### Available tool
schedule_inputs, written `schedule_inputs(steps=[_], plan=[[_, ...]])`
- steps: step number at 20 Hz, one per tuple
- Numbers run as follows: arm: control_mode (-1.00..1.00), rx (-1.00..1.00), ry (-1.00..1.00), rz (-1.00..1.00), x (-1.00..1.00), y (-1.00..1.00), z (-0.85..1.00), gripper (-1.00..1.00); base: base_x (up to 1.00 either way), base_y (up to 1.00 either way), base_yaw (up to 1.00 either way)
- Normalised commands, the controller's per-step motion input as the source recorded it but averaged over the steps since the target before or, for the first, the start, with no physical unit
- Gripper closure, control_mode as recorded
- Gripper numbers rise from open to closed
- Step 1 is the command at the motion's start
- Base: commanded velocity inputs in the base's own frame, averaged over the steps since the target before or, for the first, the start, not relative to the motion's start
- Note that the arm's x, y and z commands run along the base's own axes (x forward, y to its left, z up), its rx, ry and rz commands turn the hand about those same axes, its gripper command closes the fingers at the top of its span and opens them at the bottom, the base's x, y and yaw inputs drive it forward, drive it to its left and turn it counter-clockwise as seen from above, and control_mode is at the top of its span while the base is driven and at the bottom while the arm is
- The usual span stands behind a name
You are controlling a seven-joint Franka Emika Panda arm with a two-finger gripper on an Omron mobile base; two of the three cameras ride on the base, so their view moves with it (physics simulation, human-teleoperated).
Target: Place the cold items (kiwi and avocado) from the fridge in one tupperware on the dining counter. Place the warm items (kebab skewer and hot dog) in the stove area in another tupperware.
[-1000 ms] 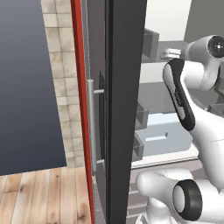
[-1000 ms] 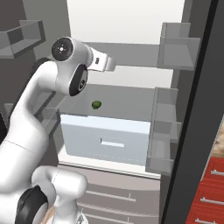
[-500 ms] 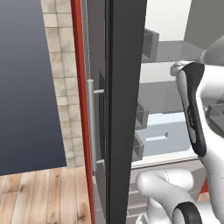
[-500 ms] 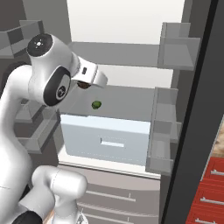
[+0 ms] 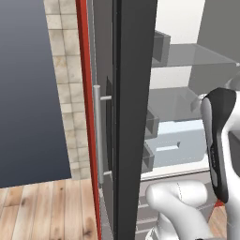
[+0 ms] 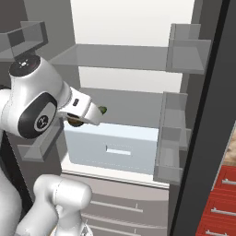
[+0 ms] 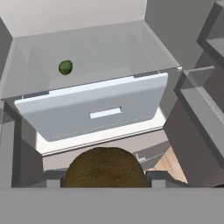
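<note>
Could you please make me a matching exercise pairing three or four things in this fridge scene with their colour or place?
Things:
1. kiwi
2. avocado
3. drawer
4. fridge door

Descriptions:
A. small and green, on the shelf above the drawer
B. brown and fuzzy, between the fingers of the gripper
C. dark, standing open at the left
D. pale blue-grey with a slot handle

Pairs: 1-B, 2-A, 3-D, 4-C
</note>
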Motion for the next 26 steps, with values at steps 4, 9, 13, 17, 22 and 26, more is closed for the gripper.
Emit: schedule_inputs(steps=[4, 9, 13, 17, 22, 26], plan=[[-1.00, 0.00, 0.09, 0.00, -0.19, 0.12, -0.52, 1.00, 0.00, 0.00, 0.00], [-1.00, 0.01, 0.02, 0.00, -0.06, 0.01, -0.36, 1.00, 0.00, 0.00, 0.00], [-1.00, 0.03, 0.01, 0.02, -0.03, 0.13, -0.24, 1.00, 0.00, 0.00, 0.00], [-1.00, 0.00, 0.00, 0.00, 0.00, 0.00, 0.00, 1.00, 0.00, 0.00, 0.00], [1.00, 0.00, 0.00, 0.00, 0.00, 0.00, 0.00, 1.00, 0.00, 0.00, 0.00], [1.00, 0.00, 0.00, 0.00, 0.00, 0.00, 0.00, 1.00, -0.07, -0.03, 0.09]])
